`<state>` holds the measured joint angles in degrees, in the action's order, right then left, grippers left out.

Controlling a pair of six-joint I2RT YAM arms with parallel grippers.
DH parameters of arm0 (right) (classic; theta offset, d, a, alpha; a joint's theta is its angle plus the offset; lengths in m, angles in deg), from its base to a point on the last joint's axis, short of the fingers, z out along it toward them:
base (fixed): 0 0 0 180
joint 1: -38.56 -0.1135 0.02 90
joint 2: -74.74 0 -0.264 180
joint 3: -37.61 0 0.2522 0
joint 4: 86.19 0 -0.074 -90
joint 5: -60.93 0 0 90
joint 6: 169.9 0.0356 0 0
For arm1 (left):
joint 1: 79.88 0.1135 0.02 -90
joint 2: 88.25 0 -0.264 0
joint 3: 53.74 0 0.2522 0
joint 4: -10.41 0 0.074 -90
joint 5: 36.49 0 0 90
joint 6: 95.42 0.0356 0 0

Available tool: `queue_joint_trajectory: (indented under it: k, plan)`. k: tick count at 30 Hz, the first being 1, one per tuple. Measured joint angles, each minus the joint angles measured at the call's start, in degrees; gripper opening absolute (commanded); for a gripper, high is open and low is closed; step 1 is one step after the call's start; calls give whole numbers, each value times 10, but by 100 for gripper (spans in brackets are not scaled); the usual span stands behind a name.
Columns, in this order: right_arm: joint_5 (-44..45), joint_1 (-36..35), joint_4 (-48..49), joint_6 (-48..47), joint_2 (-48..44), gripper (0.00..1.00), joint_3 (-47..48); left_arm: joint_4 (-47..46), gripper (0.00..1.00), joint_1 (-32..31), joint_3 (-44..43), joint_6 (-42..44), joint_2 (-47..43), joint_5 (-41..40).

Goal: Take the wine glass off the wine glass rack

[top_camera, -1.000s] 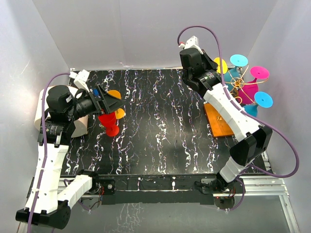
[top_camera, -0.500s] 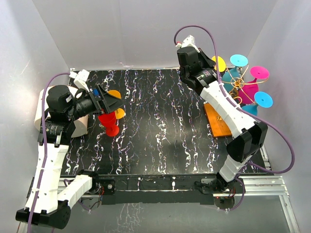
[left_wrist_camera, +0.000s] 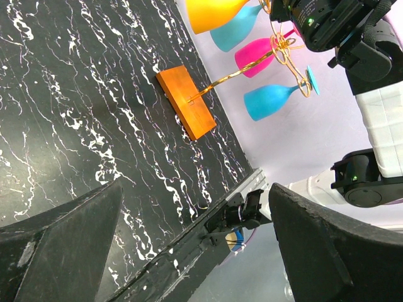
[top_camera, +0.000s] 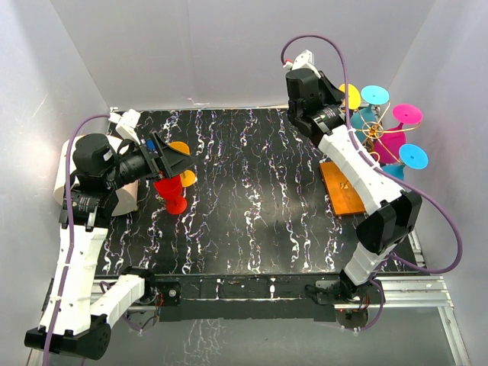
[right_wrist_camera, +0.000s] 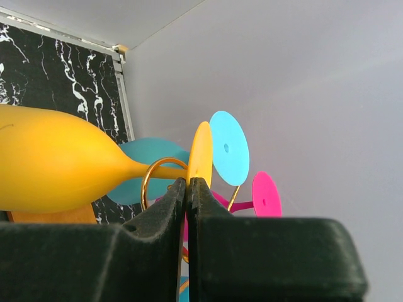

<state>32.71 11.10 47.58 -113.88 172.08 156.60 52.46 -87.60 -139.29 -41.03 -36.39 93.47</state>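
Note:
A yellow wine glass [right_wrist_camera: 56,167] hangs upside down on the wine glass rack, its stem through a gold wire loop [right_wrist_camera: 146,182]. My right gripper [right_wrist_camera: 187,182] is shut on the rim of its round yellow foot [right_wrist_camera: 201,154]. From above, that gripper [top_camera: 339,103] sits at the rack's gold hooks [top_camera: 374,130], above the orange base plate [top_camera: 343,188]. My left gripper [top_camera: 177,158] hangs open and empty at the far left, looking across at the rack base [left_wrist_camera: 186,102].
Cyan [top_camera: 374,94] and magenta [top_camera: 406,113] glasses also hang on the rack, close to the right wall. A red glass [top_camera: 171,192] and an orange one [top_camera: 181,148] stand under the left gripper. A white roll [top_camera: 126,194] sits at the left edge.
My right wrist has shifted slightly back and to the right, with the yellow glass's foot still pinched. The left arm has not moved.

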Motion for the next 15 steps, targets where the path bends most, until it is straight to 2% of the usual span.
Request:
queue_joint_trajectory:
  k: [15]
  plan:
    - [0, 6, 9, 0, -17, 0, -36, 0, 99, 0, 0, 0, 0, 4]
